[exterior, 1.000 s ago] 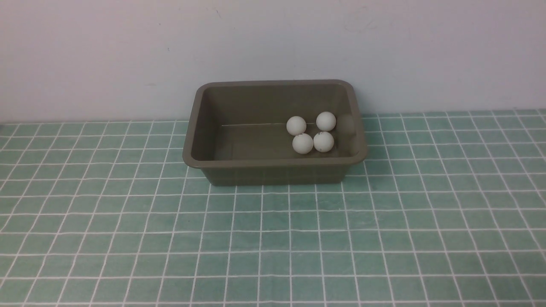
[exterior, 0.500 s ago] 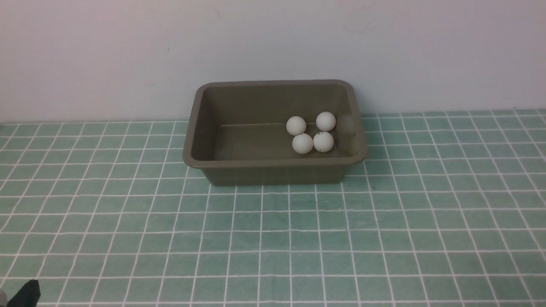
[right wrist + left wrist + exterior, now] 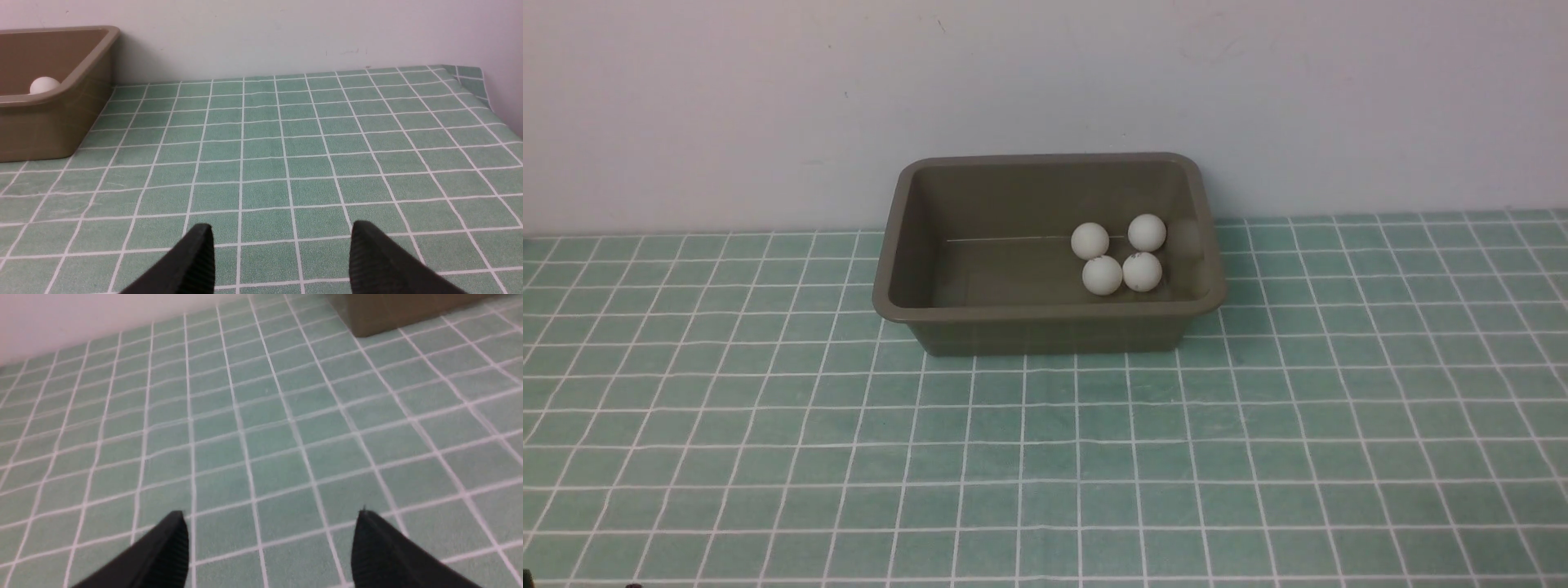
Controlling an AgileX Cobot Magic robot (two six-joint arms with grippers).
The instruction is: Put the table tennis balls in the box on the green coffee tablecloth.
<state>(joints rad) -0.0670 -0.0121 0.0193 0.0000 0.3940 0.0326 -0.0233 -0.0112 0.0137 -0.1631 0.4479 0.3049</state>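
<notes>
Several white table tennis balls (image 3: 1102, 274) lie clustered inside the olive-brown box (image 3: 1045, 312), at its right end. The box stands on the green coffee tablecloth (image 3: 1045, 457), close to the back wall. Only the tips of my left gripper show in the front view, at the bottom left corner. In the left wrist view my left gripper (image 3: 270, 514) is open over bare cloth, with a corner of the box (image 3: 388, 314) far ahead. My right gripper (image 3: 281, 225) is open over bare cloth too. Its view shows the box (image 3: 53, 122) off to one side, with one ball (image 3: 44, 85) peeking over the rim.
A pale wall (image 3: 1045, 82) rises directly behind the box. In the right wrist view the cloth's far corner (image 3: 470, 77) turns up against a side wall.
Half a second ago a dark part of the left arm showed at the front view's bottom left corner; it has since dropped almost out of sight. Box and balls have not moved.
</notes>
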